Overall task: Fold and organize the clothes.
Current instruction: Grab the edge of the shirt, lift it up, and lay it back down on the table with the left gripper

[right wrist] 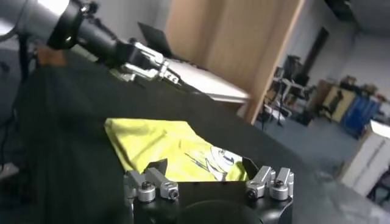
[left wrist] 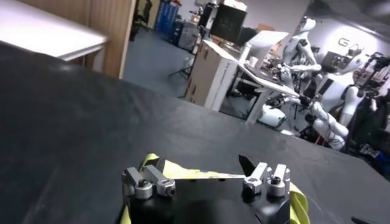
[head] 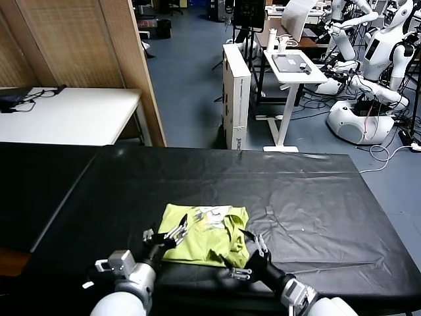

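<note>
We see both arms reaching forward from the near edge of the long table covered with a black plastic sheet [head: 316,197]. The left gripper [head: 176,229] comes from the near left, its arm pointing far and to the right, and its two dark fingers [head: 183,221] stand spread apart with nothing between them. The right gripper [head: 251,242] comes from the near right, its arm pointing far and to the left, and its fingers [head: 262,245] are also spread wide and hold nothing.

Between the two grippers lies the lime yellow-green T-shirt of soft thin fabric [head: 207,238], folded into a rough rectangle near the near edge of the table, a little left of the middle. A small white patch with print [head: 210,217] shows on its far part. The left fingertips are over the left edge of the shirt; we cannot tell if they touch the cloth. The right fingertips are over its right part, near its near right corner.

In the right wrist view the shirt [right wrist: 177,152] lies beyond the open fingers, and the left gripper [right wrist: 159,68] hangs above its far side.
</note>
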